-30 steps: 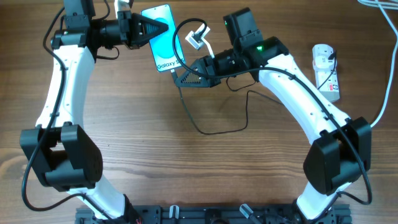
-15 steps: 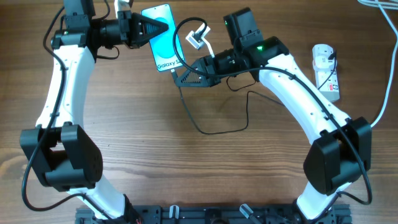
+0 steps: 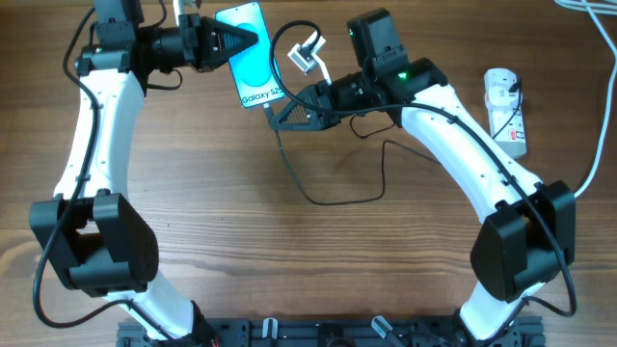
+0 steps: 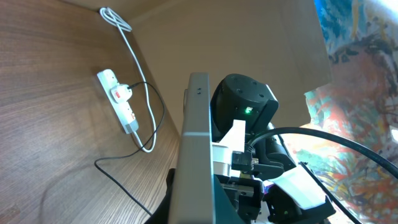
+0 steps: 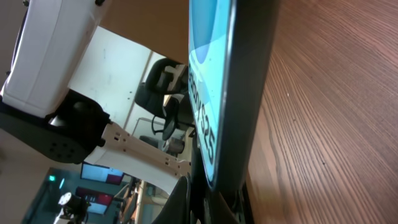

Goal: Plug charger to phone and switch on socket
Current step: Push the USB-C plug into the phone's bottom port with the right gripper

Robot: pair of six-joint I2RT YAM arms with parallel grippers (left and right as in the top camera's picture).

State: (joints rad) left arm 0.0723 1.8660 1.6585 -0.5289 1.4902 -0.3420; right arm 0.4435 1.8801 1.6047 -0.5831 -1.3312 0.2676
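We steady the phone (image 3: 253, 60) for plugging.
Left gripper (image 3: 229, 40) clamps it, port end toward 5 o'clock to meet the right gripper (image 3: 287, 116); that one pinches the charger (image 3: 384, 172).

The desk (image 3: 289, 280) was brown wood, its grain running from side to side. Toward its right edge lay the white socket (image 3: 505, 112), flat and set lengthwise from far to near. A thick white cord (image 4: 127, 38) curved across the wood beside it, out to the far right corner. Near the middle, well apart from the socket, a slack stretch of the thin black charger (image 3: 337, 200) lay in an open loop.
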